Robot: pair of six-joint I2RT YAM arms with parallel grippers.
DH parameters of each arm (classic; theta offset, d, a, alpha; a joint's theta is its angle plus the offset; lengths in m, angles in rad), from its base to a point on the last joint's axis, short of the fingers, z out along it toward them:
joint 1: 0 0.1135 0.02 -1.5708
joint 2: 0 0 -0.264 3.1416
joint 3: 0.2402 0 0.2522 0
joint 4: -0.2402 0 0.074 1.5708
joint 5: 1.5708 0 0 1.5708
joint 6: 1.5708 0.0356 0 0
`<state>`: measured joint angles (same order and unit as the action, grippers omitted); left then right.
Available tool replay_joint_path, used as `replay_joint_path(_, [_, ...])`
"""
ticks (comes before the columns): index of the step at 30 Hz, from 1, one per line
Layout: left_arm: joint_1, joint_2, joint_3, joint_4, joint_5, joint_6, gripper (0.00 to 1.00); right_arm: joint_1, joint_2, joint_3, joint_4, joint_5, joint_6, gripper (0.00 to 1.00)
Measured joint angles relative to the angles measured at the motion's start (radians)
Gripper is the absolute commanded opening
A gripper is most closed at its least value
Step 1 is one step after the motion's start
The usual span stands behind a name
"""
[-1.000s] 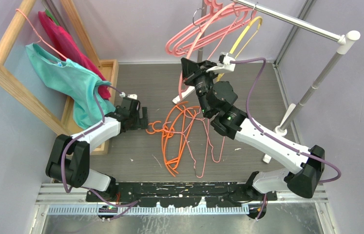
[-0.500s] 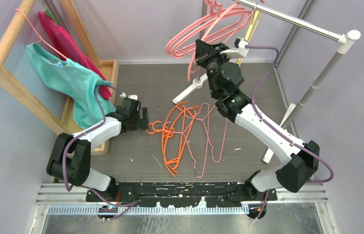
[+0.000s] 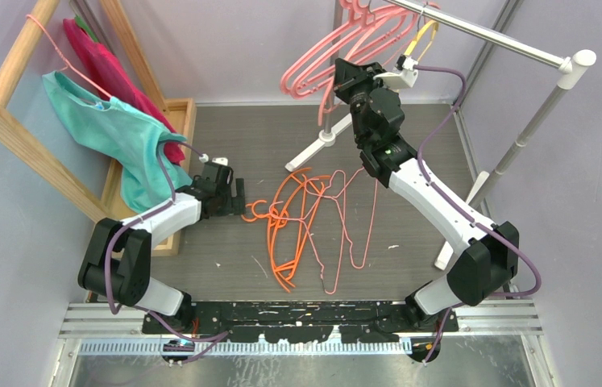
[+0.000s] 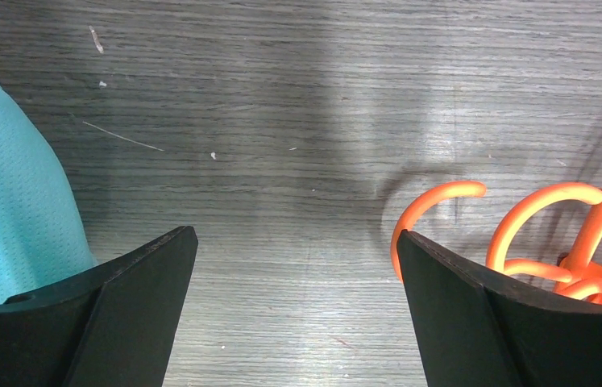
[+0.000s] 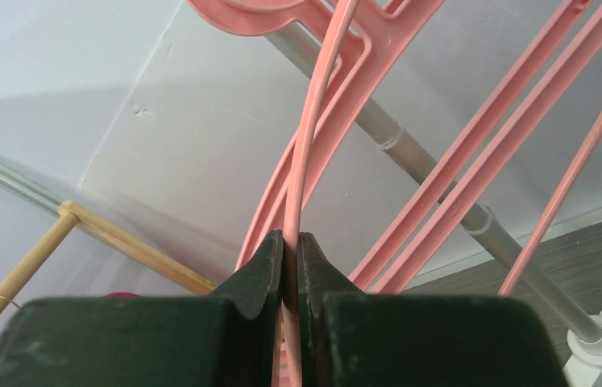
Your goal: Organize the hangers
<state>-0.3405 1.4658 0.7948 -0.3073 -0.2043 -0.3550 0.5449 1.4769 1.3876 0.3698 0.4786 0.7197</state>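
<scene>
Seen from above, the right gripper (image 3: 341, 74) is reaching up beside the rail (image 3: 491, 36), where thick pink hangers (image 3: 362, 36) and a yellow hanger (image 3: 424, 34) are hanging. Orange hangers (image 3: 293, 226) and a pink wire hanger (image 3: 359, 222) are lying overlapped on the table (image 3: 225, 137), near the left gripper (image 3: 237, 196).

In the left wrist view, its jaws are standing wide apart and empty, with orange hooks just beside one finger.

In the right wrist view, the jaws are pinching a thin pink hanger (image 5: 313, 137) (its hook is out of frame). The wire could twist in that narrow grip, or its hook could snag the thick hangers and miss the rail.
</scene>
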Motion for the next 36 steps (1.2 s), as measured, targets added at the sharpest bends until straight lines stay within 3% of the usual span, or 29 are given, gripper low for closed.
replay_joint_path(17, [0.000,0.015,0.001,0.000,0.000,0.000,0.98,-0.076,-0.005,-0.019,0.000,-0.019,0.055,0.02])
replay_joint_path(36, [0.000,0.015,0.001,0.001,0.002,0.000,0.98,-0.109,-0.223,-0.204,0.002,0.041,0.074,0.02])
